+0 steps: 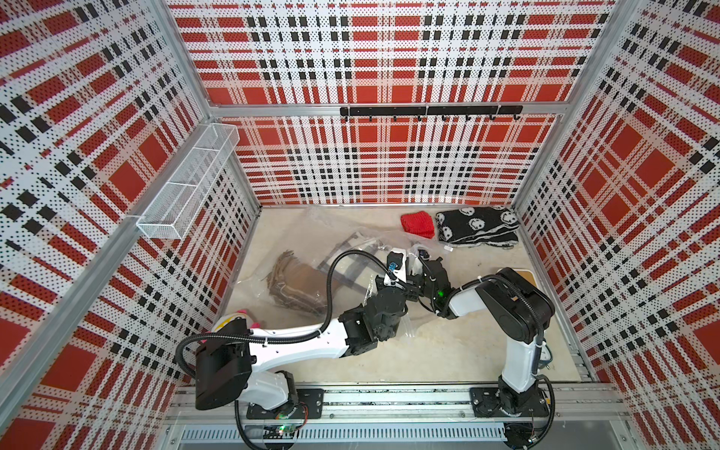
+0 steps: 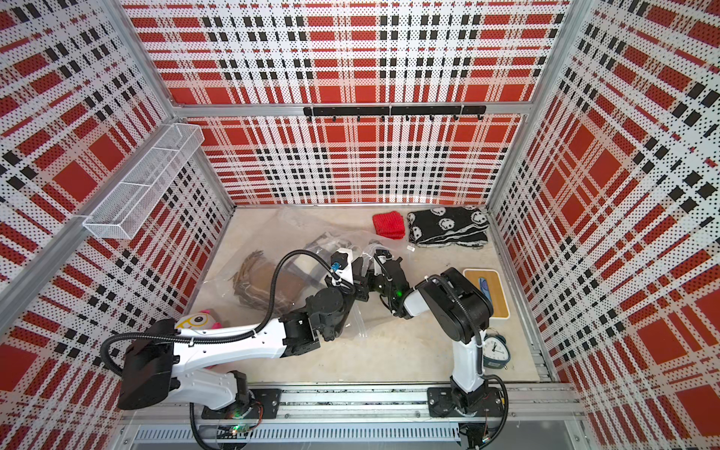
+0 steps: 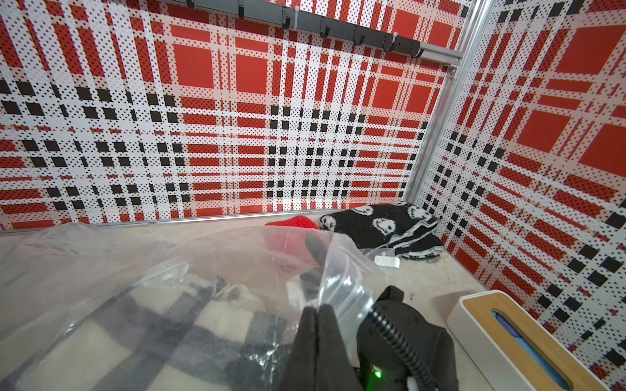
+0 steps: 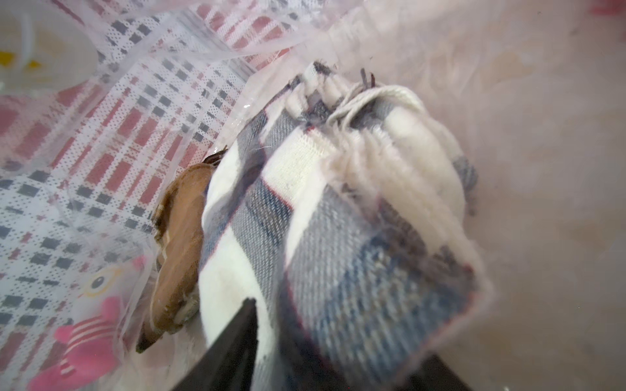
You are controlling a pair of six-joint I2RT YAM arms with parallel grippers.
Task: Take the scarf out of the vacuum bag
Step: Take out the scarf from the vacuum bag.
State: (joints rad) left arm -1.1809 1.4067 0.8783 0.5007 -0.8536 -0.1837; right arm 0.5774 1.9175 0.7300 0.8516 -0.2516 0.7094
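Left fingers [image 3: 318, 325]: clenched on the mouth edge of the vacuum bag [image 3: 101, 264], holding the film up off the tabletop [image 1: 448, 350].
Vacuum bag: crumpled, mid-tabletop toward the left wall.
Scarf [image 4: 338, 210]: cream-and-grey plaid, folded, inside the bag just beside a brown fringed cloth [image 4: 179, 243].
Right fingers [image 4: 237, 338]: spread apart inside the bag with the plaid fold between them; whether they press on it I cannot tell.
Around: plush toy [image 2: 198, 321] at the near left. Red knit [image 1: 417, 224] and black patterned knit [image 1: 477, 228] at the back right, outside the bag. Wood-topped box [image 2: 487, 292] by the right wall.
In the way: clear film drapes over the plaid.
Views: an alarm clock [image 2: 495, 350] shows plainly in a top view, beside the right arm's base. Only the right wrist view shows the spread fingers.
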